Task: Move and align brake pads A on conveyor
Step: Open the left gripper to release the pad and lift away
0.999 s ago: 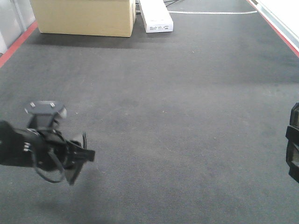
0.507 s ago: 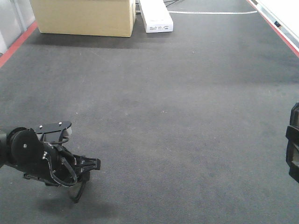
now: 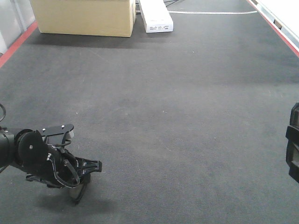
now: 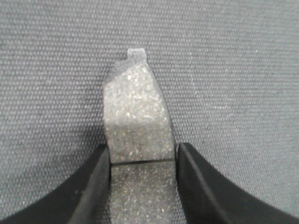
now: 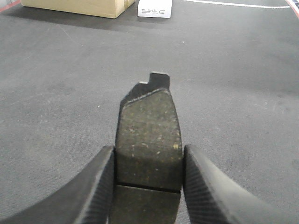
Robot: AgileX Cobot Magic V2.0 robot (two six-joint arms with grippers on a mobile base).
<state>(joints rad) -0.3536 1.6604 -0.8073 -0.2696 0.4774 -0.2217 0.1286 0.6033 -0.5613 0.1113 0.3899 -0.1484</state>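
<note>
In the left wrist view a grey gritty brake pad (image 4: 135, 112) with a thin groove sits between my left gripper's (image 4: 143, 148) black fingers, which are shut on its sides, right over the conveyor (image 4: 243, 70) weave. The front view shows that gripper (image 3: 84, 179) low at the belt's near left, pointing down. My right gripper (image 5: 149, 149) is shut on a second, darker brake pad (image 5: 148, 121), held above the conveyor (image 5: 233, 93). Only a bit of the right arm (image 3: 293, 148) shows at the front view's right edge.
A cardboard box (image 3: 84, 16) and a long white box (image 3: 156, 16) stand at the far end of the conveyor (image 3: 177, 102). Red borders run along its left (image 3: 16, 44) and right (image 3: 275, 25) sides.
My left arm has swung down and slightly right, bringing its gripper low over the belt. The right arm has not moved.
</note>
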